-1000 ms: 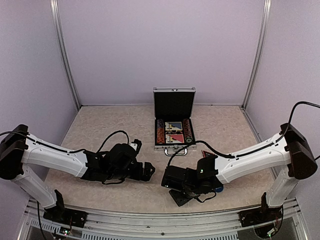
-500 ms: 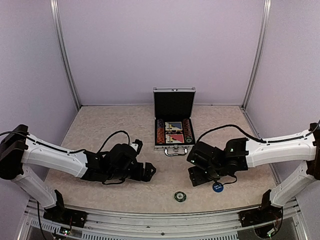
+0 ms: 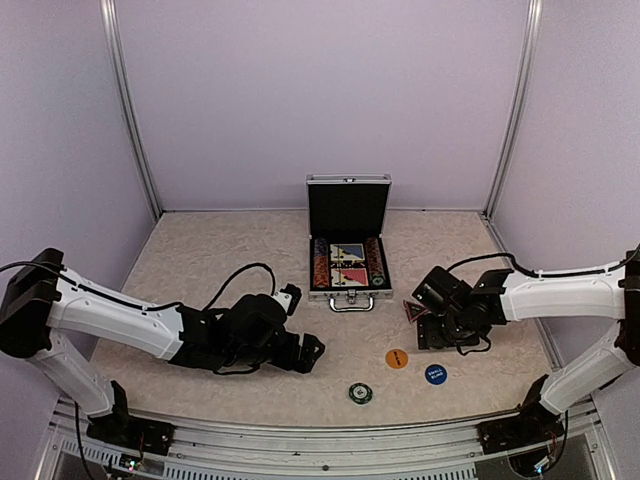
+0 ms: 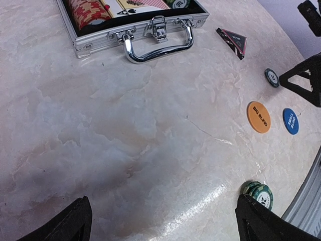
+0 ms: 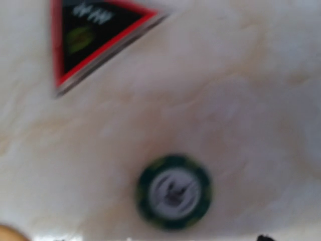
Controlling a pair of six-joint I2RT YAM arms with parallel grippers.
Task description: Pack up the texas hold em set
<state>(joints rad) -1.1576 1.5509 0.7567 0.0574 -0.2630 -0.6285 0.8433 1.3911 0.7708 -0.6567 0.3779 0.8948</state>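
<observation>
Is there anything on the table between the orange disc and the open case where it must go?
Nothing visible does. Only bare table lies between the orange disc and the case, whose own handle lies flat at its front. The triangular marker sits beside that path, not on it.

Beige marbled table point(image 3: 200, 250), lilac walls point(image 3: 320, 100), aluminium posts point(image 3: 130, 110).

The small silver metal briefcase point(image 4: 95, 44) carries a glossy chrome handle point(image 4: 163, 50); the beige marbled tabletop point(image 4: 125, 150) looks smooth, faintly shiny.
</observation>
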